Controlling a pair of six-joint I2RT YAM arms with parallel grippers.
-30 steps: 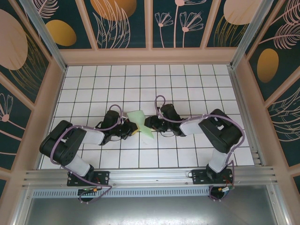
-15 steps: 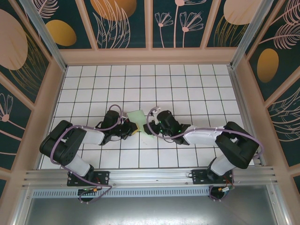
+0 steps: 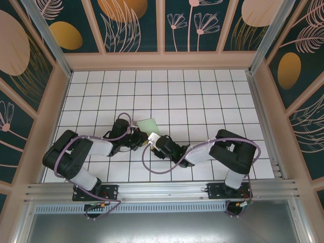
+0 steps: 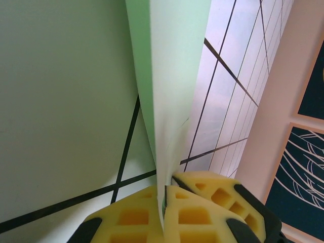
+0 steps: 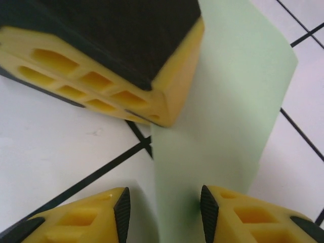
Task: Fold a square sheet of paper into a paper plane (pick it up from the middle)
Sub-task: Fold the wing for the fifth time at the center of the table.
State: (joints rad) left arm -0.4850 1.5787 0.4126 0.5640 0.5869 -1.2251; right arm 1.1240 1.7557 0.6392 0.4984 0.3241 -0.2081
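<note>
Top view: the square sheet of paper sits near the middle of the white gridded table. Only its far part shows as a small pale green patch. The near part is covered by the left gripper and the right gripper, which meet almost head to head. How their jaws stand is too small to make out here. Dark teal wall panels with gold and pink plant shapes close in the table on three sides.

Left wrist view: the left gripper has its yellow foam fingers pressed together on an edge of the paper. The sheet rises from the pinch as a standing fold and runs out of frame at the top. Black grid lines of the table show beside it.

Right wrist view: the right gripper has its jaws apart, with the paper passing between them. Both pads are cut off by the bottom edge, so contact is unclear. A blurred yellow and black finger of the left gripper sits just above.
</note>
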